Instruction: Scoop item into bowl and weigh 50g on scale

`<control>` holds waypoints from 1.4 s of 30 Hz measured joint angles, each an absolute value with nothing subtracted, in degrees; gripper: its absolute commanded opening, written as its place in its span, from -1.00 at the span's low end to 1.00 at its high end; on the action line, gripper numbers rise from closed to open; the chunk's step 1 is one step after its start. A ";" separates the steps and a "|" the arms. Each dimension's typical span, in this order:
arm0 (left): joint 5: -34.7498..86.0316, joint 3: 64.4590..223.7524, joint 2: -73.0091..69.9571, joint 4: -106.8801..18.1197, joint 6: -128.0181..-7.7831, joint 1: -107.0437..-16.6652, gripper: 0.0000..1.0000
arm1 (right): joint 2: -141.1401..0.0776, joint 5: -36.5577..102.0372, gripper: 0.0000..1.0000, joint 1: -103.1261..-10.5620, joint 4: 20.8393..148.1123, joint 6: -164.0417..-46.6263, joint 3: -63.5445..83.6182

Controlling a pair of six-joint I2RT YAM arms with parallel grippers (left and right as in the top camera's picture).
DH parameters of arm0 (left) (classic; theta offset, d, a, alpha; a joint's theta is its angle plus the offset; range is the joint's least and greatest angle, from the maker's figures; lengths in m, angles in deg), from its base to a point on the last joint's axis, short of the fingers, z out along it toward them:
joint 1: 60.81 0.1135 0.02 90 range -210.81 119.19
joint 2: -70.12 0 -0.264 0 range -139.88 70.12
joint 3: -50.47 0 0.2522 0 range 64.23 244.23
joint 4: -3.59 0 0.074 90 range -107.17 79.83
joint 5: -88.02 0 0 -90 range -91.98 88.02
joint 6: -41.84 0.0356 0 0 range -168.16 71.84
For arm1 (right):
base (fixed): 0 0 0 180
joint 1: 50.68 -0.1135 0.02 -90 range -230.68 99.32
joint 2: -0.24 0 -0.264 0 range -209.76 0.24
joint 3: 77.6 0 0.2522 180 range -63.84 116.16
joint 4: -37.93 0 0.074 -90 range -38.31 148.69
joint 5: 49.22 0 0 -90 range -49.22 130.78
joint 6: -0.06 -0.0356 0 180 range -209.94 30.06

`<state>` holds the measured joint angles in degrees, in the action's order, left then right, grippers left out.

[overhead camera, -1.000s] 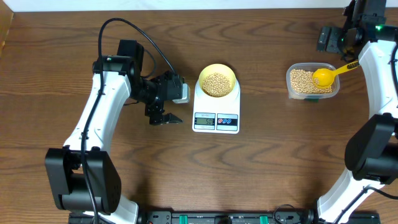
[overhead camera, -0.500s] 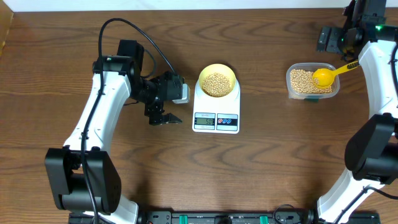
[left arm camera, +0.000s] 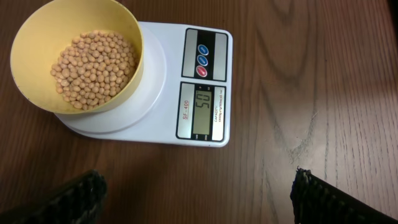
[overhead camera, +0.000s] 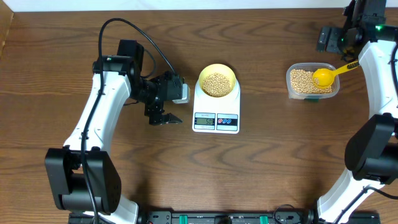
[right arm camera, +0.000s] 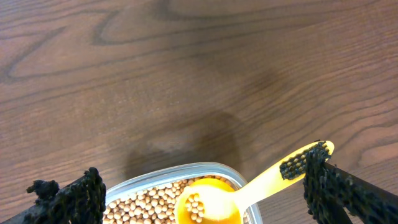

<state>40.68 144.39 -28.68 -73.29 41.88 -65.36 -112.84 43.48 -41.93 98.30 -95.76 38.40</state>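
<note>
the bowl (overhead camera: 217, 79), with the beans (left arm camera: 93, 62) in it, sits on the round platform of the scale (overhead camera: 216, 118) at the centre of the overhead view, so whatever goes in is weighed at once; the display (left arm camera: 202, 109) is on the end of the scale toward the lower edge of that view, and in the left wrist view it reads 50; i judge from this that the target is met and no more scooping is called for; the scoop (overhead camera: 324, 76) lies parked in the clear container (overhead camera: 313, 87) at the upper right, its cup resting on more of the same beans and its handle poking out over the rim toward the right edge, a sensible spot since nothing drips onto the table (overhead camera: 280, 162); the left gripper (overhead camera: 165, 119) hovers just left of the scale, fingers (left arm camera: 81, 196) spread wide and holding nothing, its camera aimed at bowl and display as if to check the reading; the right gripper (overhead camera: 328, 38) hangs near the upper right corner, apart from the scoop in the overhead view, likewise wide apart and empty; in its own wrist view one fingertip (right arm camera: 305, 167) overlaps the handle's end, but whether it touches i cannot tell.

the beans in the bowl are small, round, tan-beige, dry and loose; they form a shallow heap that covers the bottom and climbs partway up the wall, well below the rim; the bowl is pale yellow and upright; no stray beans show on the scale or on the wood around it.
</note>
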 measured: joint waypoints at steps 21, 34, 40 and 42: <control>38.16 144.39 -28.68 -73.29 41.88 -65.36 0.95 | -112.84 43.46 0.98 -41.93 98.30 -95.76 38.40; 31.72 144.39 -28.68 -73.31 41.88 -65.36 0.95 | -112.84 43.46 0.99 -41.93 98.30 -95.76 38.40; 30.58 144.39 -28.68 -73.29 41.88 -65.36 0.95 | -112.84 43.40 0.99 -41.93 98.30 -95.76 38.40; 30.45 144.39 -28.68 -73.29 41.88 -65.36 0.95 | -112.84 43.31 0.99 -41.93 98.30 -95.76 38.40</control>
